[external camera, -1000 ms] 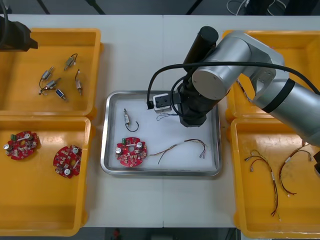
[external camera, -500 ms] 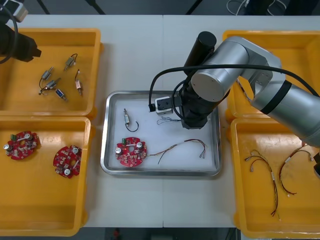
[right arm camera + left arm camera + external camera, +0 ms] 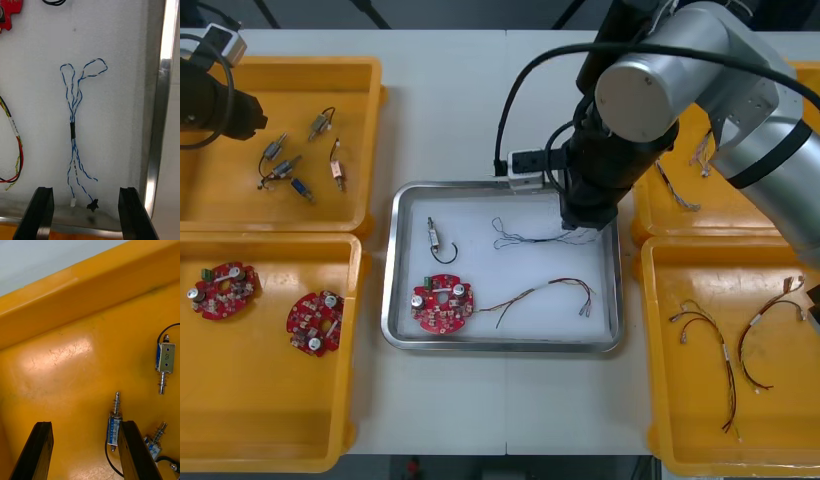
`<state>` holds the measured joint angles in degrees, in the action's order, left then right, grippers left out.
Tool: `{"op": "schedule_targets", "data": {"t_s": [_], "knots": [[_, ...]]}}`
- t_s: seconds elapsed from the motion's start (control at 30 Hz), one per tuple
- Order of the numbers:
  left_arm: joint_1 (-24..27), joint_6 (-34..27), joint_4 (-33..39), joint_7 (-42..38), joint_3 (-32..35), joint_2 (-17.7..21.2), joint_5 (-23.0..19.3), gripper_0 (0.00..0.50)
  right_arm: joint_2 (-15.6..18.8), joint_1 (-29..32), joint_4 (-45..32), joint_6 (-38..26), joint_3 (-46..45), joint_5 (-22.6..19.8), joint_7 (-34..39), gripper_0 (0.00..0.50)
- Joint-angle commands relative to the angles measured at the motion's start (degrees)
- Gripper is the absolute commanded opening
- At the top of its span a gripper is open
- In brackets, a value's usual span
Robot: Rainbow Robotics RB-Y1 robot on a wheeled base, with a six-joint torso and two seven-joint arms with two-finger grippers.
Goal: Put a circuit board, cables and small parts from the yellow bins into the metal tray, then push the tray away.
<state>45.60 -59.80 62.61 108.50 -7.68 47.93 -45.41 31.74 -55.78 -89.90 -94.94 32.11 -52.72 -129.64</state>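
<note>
**Blue and white cable lies loose in the tray, both hands spread**

In the front view we see the metal tray (image 3: 392, 270) at the middle of the surface (image 3: 450, 110). On its white inside lie a circuit board (image 3: 442, 303), a small metal part (image 3: 436, 238), a red and yellow cable (image 3: 545, 292) and a twisted blue and white cable (image 3: 525, 238). The right arm (image 3: 650, 90) hangs over the tray's far right corner. The left arm (image 3: 205, 95) is over the far left yellow bin (image 3: 360, 130), where more small metal parts (image 3: 285, 168) lie.

In the right wrist view we find the right hand (image 3: 84, 191) spread and gripping nothing. The blue and white cable runs away from it across the tray's white floor. The cable's plug ends lie between the fingers (image 3: 41, 210) and touch neither.

In the left wrist view the left hand (image 3: 85, 424) is likewise spread and empty above the bin's floor. One small part lies just beside a finger (image 3: 127, 442), and two more lie farther off.
</note>
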Motion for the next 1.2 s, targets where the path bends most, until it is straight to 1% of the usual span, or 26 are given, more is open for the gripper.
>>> {"op": "schedule_targets", "data": {"t_s": [0.03,0.1,0.13,0.17,0.33,0.37,0.4,0.47,0.57,0.7,0.77,0.8,0.93,1.2], "knots": [[2.7,0.9,-0.6,-1.1,-1.3,-0.5,0.5,0.500,0.0,-2.1,-4.6,-4.7,-6.0,0.4,9.9,0.500],[2.7,0.9,-1.2,-0.9,-1.8,-0.9,0.2,0.500,0.5,-2.1,-5.7,-7.3,-8.1,1.1,14.5,0.500],[2.7,1.0,-1.2,-0.9,-1.9,-1.0,0.3,0.500,0.6,-2.1,-5.8,-7.6,-8.3,1.2,15.1,0.500],[2.7,1.4,-1.2,-0.9,-2.8,-1.3,0.6,0.500,1.2,-2.1,-6.9,-9.4,-9.8,1.7,19.1,0.500],[2.7,2.1,-2.2,-0.8,-4.6,-1.3,0.4,0.500,3.2,-1.7,-9.4,-13.3,-12.3,2.9,28.9,0.500],[2.7,2.5,-2.4,-0.8,-5.1,-1.3,0.4,0.500,3.9,-1.5,-9.9,-13.9,-13.0,3.2,31.2,0.500],[2.7,2.5,-2.4,-0.8,-5.1,-1.3,0.4,0.500,3.9,-1.5,-9.9,-13.9,-13.0,3.2,31.2,0.500],[2.7,3.4,-3.0,-0.6,-5.5,-1.5,0.3,0.500,5.3,-0.4,-10.7,-15.0,-14.5,3.3,36.2,0.500],[2.7,3.5,-3.5,-0.4,-5.4,-1.8,0.4,0.500,6.9,1.4,-12.1,-15.1,-16.4,3.7,40.3,0.500],[2.7,4.2,-4.2,-0.2,-5.5,-2.0,0.3,0.500,9.1,4.0,-14.0,-15.1,-19.1,4.0,45.4,0.500],[2.7,4.6,-4.8,0.0,-5.5,-2.1,0.2,0.500,9.7,4.8,-14.6,-15.1,-19.9,4.2,46.8,0.500],[2.7,5.2,-5.5,0.2,-5.5,-2.5,0.2,0.500,10.7,6.1,-15.7,-15.1,-21.0,4.7,48.3,0.500],[2.7,6.6,-6.3,0.6,-6.1,-2.8,0.1,0.500,12.5,9.0,-17.8,-15.1,-23.1,5.4,51.2,0.500],[2.7,7.0,-6.4,0.6,-6.9,-2.8,-0.6,0.500,15.4,16.2,-21.5,-15.1,-30.3,3.8,58.1,0.500]]}}
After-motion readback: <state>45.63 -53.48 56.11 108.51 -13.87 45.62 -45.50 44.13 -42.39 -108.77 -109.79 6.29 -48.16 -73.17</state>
